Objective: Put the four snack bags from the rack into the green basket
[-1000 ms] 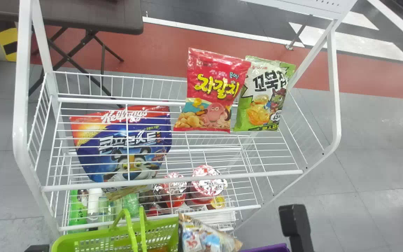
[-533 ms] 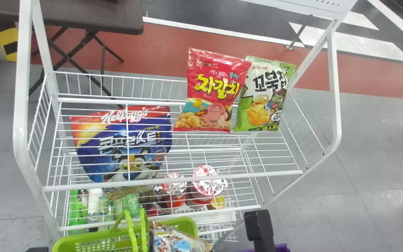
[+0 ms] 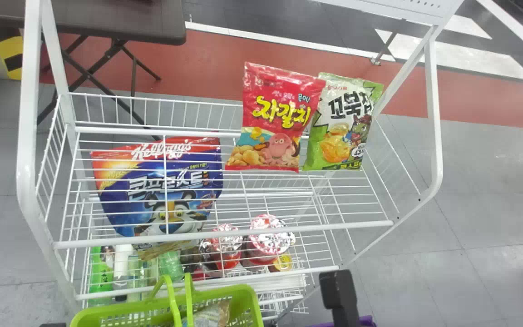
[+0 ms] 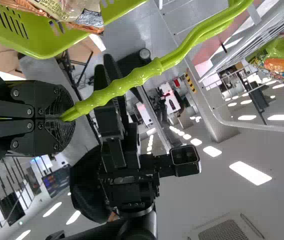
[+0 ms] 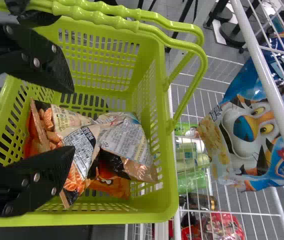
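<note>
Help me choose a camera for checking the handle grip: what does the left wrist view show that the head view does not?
Left wrist view: the left gripper closed on the handle, and ceiling lights.
Head view: the blue cereal bag and the red-and-white cups in the rack.
Both: the basket, the rack, the red bag, the green bag and the right arm.

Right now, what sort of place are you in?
Probably a mock shop corner in a larger workspace: snack bags on a white wire rack, a green basket, plus a dark folding table and black-and-yellow hazard stripes beyond.
</note>
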You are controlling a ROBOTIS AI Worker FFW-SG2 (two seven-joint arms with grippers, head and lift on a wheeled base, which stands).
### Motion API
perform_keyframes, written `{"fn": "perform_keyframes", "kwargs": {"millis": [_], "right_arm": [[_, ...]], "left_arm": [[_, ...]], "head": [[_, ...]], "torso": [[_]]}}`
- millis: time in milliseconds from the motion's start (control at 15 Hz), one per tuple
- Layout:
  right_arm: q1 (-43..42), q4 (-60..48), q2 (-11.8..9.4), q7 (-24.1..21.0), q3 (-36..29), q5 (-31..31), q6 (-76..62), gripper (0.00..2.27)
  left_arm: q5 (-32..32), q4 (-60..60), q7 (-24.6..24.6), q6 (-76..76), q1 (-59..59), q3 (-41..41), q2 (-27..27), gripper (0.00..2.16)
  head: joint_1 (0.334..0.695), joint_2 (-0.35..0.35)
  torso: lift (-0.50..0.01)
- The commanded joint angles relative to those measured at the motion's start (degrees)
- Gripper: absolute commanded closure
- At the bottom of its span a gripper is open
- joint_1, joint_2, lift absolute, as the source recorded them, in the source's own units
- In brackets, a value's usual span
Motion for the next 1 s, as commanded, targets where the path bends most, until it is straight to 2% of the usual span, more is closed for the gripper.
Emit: {"fn": "perform_keyframes", "kwargs": {"millis": [0,133,333,467,733,800,933], "right_arm": [[0.2,-1.0,0.9,-1.1,-1.8,-0.2,-9.7,0.06],[0.2,-0.1,1.1,-4.9,-1.8,-0.3,-26.7,0.06],[-4.6,5.9,1.1,-15.2,0.2,1.5,-51.7,0.08],[-11.9,11.1,1.1,-19.8,0.4,1.9,-54.3,0.09],[-23.5,20.6,1.1,-21.2,0.5,4.4,-54.5,0.09],[-25.9,23.3,1.1,-21.2,0.3,4.6,-54.7,0.16],[-30.2,29.0,1.1,-19.7,-0.4,4.7,-55.6,0.22]], "left_arm": [[-0.1,0.0,0.0,0.0,-0.1,-0.2,-0.1,1.9],[-0.2,0.0,0.0,0.0,0.1,-0.4,-0.1,1.9],[-0.5,0.0,0.1,-0.2,0.3,-0.9,0.0,1.9],[-0.6,0.0,0.1,-0.2,0.5,-1.0,0.0,1.9],[-0.8,-0.3,-0.1,0.0,0.5,-1.0,0.3,1.9],[-0.8,-0.2,0.0,0.0,0.4,-0.9,0.3,1.9],[-0.8,0.1,0.0,0.7,-0.2,-0.9,0.4,1.9]], "head": [[0.695,-0.35],[0.695,-0.35],[0.695,-0.35],[0.695,-0.35],[0.695,-0.35],[0.695,-0.35],[0.695,-0.35]], "torso": [[-0.006],[-0.006],[-0.006],[-0.006],[-0.006],[-0.006],[-0.006]]}}
